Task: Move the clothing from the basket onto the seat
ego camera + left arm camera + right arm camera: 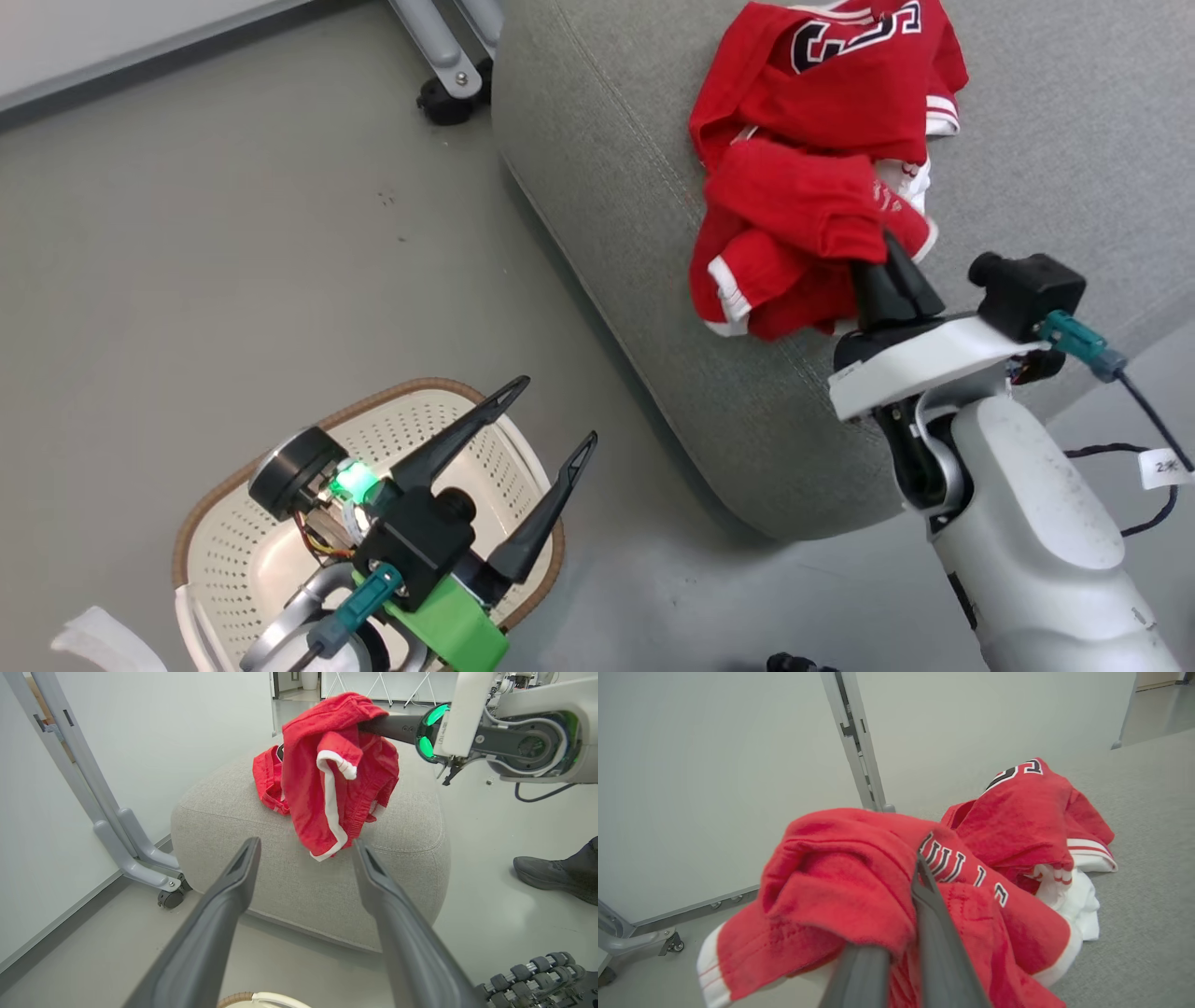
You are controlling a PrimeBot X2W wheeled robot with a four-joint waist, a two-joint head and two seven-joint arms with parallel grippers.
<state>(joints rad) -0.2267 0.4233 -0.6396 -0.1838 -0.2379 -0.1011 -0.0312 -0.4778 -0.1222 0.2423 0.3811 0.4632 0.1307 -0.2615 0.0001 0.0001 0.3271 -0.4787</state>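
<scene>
Head view: right gripper (889, 259) clenched on one red garment (794, 210), dangling at edge of seat (1027, 140) beside other garment (840, 93). Left gripper (556, 411) spread empty above basket (280, 437). Shift inboard, lower, then release.

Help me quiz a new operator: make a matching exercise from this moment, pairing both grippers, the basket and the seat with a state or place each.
Things
1. left gripper
2. right gripper
3. basket
4. seat

States or places
a. on the floor
b. shut on the clothing
c. open, holding nothing
d. grey, with clothing lying on it

Pairs: 1-c, 2-b, 3-a, 4-d
</scene>
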